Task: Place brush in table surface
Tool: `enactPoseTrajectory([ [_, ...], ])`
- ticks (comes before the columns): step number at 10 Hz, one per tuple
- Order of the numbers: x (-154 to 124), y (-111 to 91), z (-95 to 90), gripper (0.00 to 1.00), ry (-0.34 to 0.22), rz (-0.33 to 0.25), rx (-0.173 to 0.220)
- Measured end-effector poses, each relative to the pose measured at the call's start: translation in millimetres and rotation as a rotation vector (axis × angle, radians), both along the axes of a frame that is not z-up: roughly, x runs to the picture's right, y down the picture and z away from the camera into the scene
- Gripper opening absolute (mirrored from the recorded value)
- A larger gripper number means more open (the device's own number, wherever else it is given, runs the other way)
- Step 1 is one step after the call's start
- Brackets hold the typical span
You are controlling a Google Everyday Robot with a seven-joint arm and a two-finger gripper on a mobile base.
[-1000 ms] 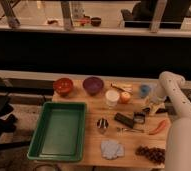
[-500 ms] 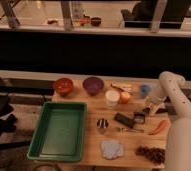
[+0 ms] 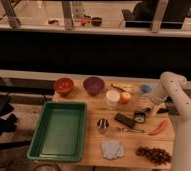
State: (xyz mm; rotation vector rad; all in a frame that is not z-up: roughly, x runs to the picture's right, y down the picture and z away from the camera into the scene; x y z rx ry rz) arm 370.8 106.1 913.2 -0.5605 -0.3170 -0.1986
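The brush (image 3: 140,116), small and dark with a squarish head and pale centre, lies on the light-brown table surface (image 3: 94,107) at the right side. It sits between the flat black block (image 3: 124,120) and the orange carrot (image 3: 159,127). My white arm (image 3: 170,87) reaches in from the right edge and bends down. The pale gripper (image 3: 149,109) hangs just above and to the right of the brush's head, close to it or touching it; which one I cannot make out.
A green tray (image 3: 39,145) fills the table's left half. At the back stand a red bowl (image 3: 64,86), a purple bowl (image 3: 93,85), a white cup (image 3: 112,97) and an orange fruit (image 3: 125,97). In front lie a metal cup (image 3: 103,125), a silvery utensil (image 3: 130,130), a blue cloth (image 3: 112,149) and grapes (image 3: 153,155).
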Motion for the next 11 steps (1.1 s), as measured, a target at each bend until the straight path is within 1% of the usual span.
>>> enactPoseTrajectory([
  [2,5.0,-21.4,-25.9,0.80,0.028,0.022,0.082],
  [3,7.7,-28.3,-35.3,0.80,0.039,0.032,0.113],
  [4,12.8,-31.3,-42.3,0.80,0.049,0.041,0.136],
  [6,10.8,-33.3,-43.4,0.80,0.051,0.050,0.172],
  [7,15.1,-32.3,-45.2,0.80,0.057,0.053,0.175],
  [9,12.6,-34.1,-45.4,0.80,0.055,0.054,0.173],
  [11,15.5,-35.3,-49.9,0.80,0.061,0.064,0.171],
])
